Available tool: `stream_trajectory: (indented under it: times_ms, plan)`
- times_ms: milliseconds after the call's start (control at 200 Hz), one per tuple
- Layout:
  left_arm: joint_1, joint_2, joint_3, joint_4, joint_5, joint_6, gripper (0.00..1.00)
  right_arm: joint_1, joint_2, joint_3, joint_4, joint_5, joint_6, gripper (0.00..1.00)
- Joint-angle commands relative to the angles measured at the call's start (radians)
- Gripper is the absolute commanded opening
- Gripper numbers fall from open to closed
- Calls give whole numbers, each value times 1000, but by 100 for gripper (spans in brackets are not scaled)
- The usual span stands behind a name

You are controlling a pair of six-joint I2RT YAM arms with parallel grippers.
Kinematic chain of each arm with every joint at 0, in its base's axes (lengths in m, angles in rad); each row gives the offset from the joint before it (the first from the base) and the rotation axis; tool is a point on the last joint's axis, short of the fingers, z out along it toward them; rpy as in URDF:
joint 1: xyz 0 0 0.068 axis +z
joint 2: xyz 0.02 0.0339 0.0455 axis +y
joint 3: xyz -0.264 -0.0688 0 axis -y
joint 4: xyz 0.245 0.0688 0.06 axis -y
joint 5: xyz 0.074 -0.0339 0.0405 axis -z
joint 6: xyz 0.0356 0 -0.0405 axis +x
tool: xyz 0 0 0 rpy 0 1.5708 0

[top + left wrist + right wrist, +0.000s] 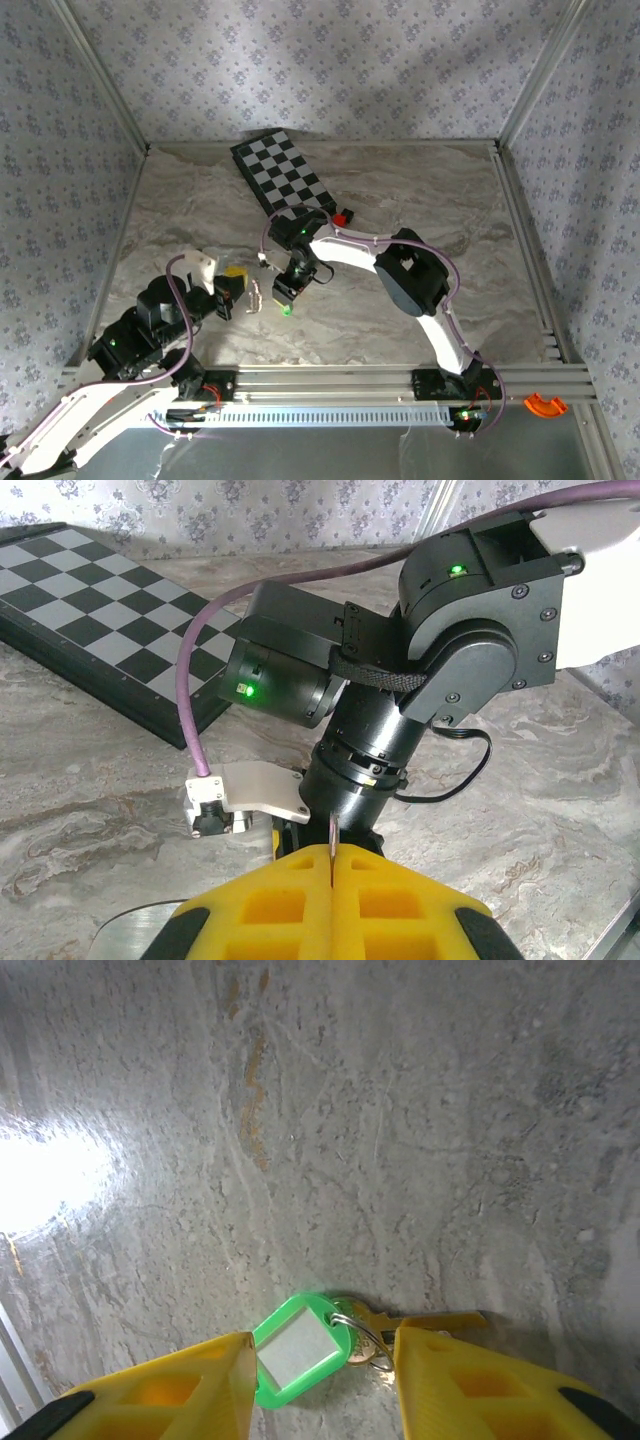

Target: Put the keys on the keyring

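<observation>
While on table (400, 1110), key (295, 1355) within claw (322, 1357)

floral grey wallpaper walls (330, 70) enclose a marbled table (450, 190); bright glare (50, 1175) on its surface.

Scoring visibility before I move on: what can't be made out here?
Top view: keyring too small; open or closed unclear.
Left wrist view: thin metal sliver edge-on between left gripper fingers; identity unclear.
Right wrist view: keys partly behind right gripper finger; count unclear.
</observation>
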Motion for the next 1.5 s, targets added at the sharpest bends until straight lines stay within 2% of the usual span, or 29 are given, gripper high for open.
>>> stream_trajectory:
  times_ms: [0,435,805,964,1164,1494]
  plan:
    - [6,-5,5,55,-8,-16,0,6,8,25,-38,23,-16,36]
    - [8,-10,-6,49,-11,-21,0,13,-14,20,-37,70,-38,14]
    - [15,-5,-7,55,-11,-14,0,11,-114,-76,4,100,-27,4]
    - [16,1,-9,61,-7,-11,0,-13,-217,-200,54,140,20,1]
    - [19,-2,-15,66,-6,-5,0,-56,-403,-438,130,259,121,0]
    - [23,35,-24,125,27,1,0,-73,-710,-823,368,449,326,0]
